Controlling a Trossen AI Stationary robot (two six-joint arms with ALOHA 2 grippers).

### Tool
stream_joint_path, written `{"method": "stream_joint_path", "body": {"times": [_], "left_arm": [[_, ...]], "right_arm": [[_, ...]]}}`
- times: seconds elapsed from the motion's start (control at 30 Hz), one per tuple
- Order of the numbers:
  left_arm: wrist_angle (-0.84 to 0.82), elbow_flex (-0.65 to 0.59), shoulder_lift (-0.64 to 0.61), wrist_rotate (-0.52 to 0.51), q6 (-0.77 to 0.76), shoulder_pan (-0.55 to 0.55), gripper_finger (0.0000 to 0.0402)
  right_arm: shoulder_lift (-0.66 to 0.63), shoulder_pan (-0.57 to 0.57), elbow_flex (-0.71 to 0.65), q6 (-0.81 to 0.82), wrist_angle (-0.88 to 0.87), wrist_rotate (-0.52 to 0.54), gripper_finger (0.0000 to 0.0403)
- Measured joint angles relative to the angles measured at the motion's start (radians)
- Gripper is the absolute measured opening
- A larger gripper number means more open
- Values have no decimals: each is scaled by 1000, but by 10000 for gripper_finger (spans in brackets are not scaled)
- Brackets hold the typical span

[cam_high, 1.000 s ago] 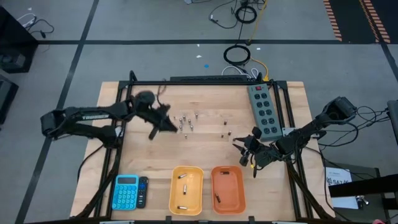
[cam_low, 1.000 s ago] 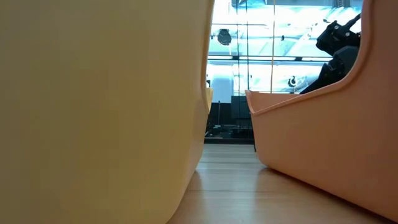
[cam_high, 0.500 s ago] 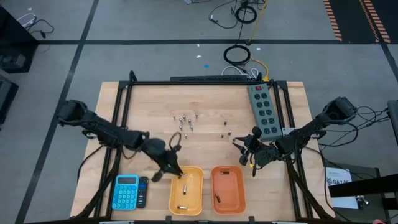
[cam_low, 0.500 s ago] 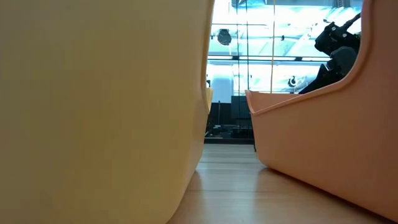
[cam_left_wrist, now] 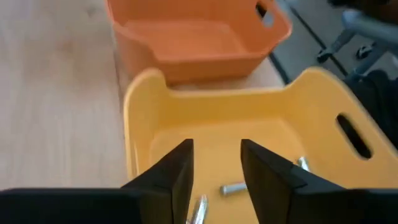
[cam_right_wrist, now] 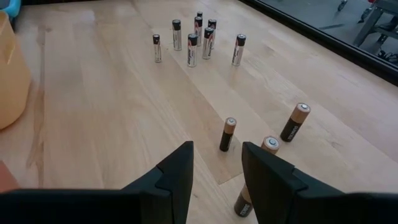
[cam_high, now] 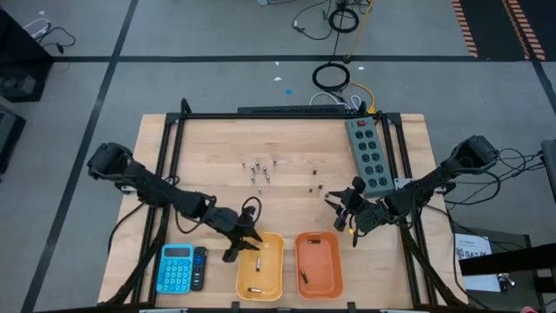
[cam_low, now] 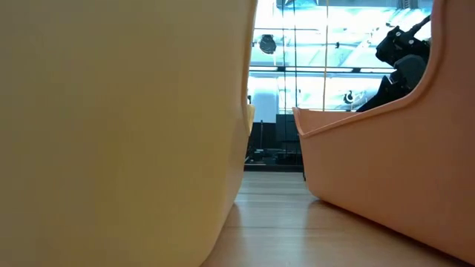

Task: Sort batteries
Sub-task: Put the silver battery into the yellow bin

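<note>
Landmark: yellow bin [cam_high: 260,265], at the near edge of the surface [cam_high: 217,148], beside the orange bin [cam_high: 318,263].
Open room: bare wood between the yellow bin and the standing batteries; a narrow strip of wood separates the two bins in the low view.
Edges: black frame rails border the surface on the far, left and right sides; both bins sit close to the near edge.
Left gripper [cam_high: 246,243]: over the far left corner of the yellow bin; fingers [cam_left_wrist: 177,171] parted, gripping nothing.
Right gripper [cam_high: 340,201]: beyond the orange bin, right of the yellow bin; fingers [cam_right_wrist: 175,171] parted, empty.
Obstructions: grey power strip [cam_high: 367,153] far right of the yellow bin; blue calculator [cam_high: 175,268] just left of it, with a small dark device touching or just beside the calculator.
Silvery batteries [cam_high: 259,169]: cluster beyond the yellow bin, upright, long axis vertical.
Dark batteries [cam_right_wrist: 227,134]: four just ahead of the right gripper, upright, slightly tilted in the wrist view.
Sorted batteries [cam_left_wrist: 232,188]: three in the yellow bin, lying flat, axes differing; two dark items in the orange bin, lying flat.
</note>
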Motion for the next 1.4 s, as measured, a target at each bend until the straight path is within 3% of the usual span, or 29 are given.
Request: {"method": "stream_joint_path", "body": {"times": [0.13, 0.33, 0.43, 0.63, 0.83, 1.2, 1.4], "left_arm": [[-31, 0, -83, -53, 45, 0, 146], [-368, 1, -269, -426, 115, 16, 148], [-425, -48, -348, -501, 117, 46, 149], [-349, -245, -444, -500, 35, 176, 149], [-210, -393, -449, -468, -27, 349, 150], [-37, -426, -374, -324, 39, 576, 152], [43, -426, -263, -283, 52, 627, 191]], "right_arm": [[0, 0, 0, 0, 0, -2, 128], [0, 0, 0, 0, 0, -5, 128], [0, 0, 0, -1, 0, -5, 128], [0, 0, 0, -5, 0, -22, 128], [0, 0, 0, -9, 0, -23, 128], [0, -1, 0, -46, 18, -22, 128], [0, -1, 0, -53, 29, -24, 128]]}}
